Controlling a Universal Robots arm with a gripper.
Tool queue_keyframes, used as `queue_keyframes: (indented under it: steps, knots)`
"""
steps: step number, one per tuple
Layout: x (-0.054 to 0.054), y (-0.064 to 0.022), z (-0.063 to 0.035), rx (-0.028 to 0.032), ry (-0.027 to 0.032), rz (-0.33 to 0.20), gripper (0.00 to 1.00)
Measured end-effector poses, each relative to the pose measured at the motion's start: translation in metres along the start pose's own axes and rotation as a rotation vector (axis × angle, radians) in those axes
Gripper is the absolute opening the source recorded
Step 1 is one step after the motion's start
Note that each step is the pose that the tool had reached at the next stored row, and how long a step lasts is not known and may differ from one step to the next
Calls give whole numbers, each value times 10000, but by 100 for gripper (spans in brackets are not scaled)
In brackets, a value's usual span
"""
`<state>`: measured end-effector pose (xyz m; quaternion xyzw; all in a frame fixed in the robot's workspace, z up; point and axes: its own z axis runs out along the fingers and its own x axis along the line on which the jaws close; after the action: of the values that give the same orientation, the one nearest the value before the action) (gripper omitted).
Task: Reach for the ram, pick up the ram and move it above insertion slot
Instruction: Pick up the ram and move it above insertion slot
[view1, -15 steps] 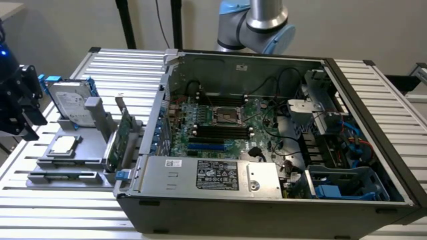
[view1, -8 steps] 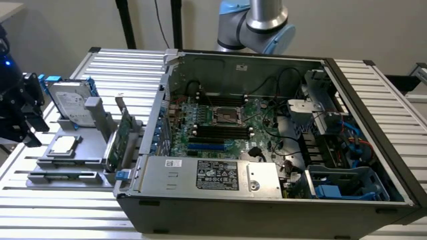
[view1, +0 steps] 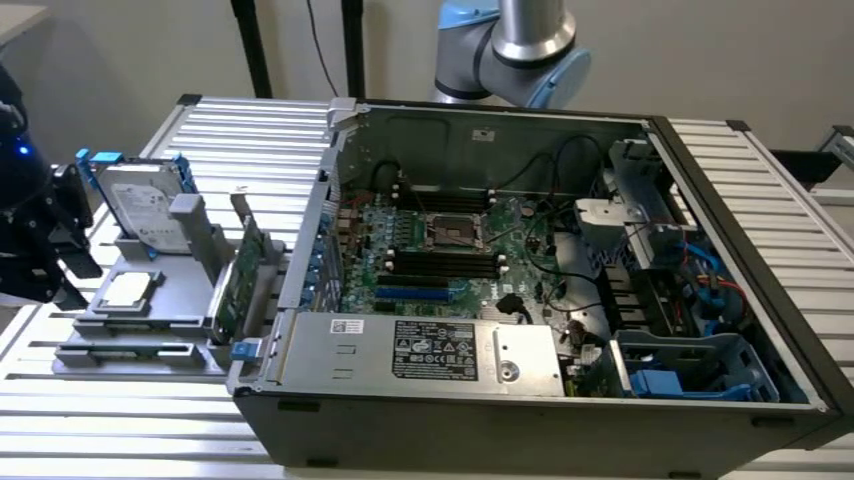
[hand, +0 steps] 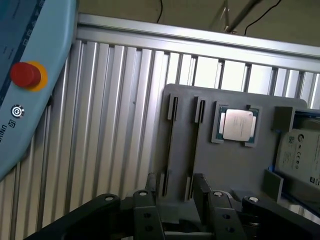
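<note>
The ram (view1: 127, 349) is a thin green strip standing on edge in the front slot of the grey parts holder (view1: 174, 300), at the exterior view's left beside the open computer case (view1: 534, 420). In the wrist view it is a thin dark line (hand: 170, 142) in the holder slot farther from the processor chip (hand: 238, 125). My gripper (hand: 173, 187) hangs above the holder with its black fingers (hand: 150, 182) open, and that slot's line runs between them. It holds nothing. In the exterior view the gripper is the dark body (view1: 40, 230) at the left edge. The motherboard's memory slots (view1: 441, 262) lie inside the case.
The holder also carries a silver hard drive with blue rails (view1: 140, 205) and a wider green expansion card (view1: 240, 280) standing upright. A blue teach pendant with a red stop button (hand: 25, 75) lies on the ribbed metal table (hand: 110, 125). The arm's joints (view1: 527, 45) rise behind the case.
</note>
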<state>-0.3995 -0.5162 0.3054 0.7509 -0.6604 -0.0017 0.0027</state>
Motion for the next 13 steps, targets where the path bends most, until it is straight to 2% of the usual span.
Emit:
queue_keyframes:
  steps: [13]
  knots:
    - [58, 6, 237, 0, 0, -37, 42]
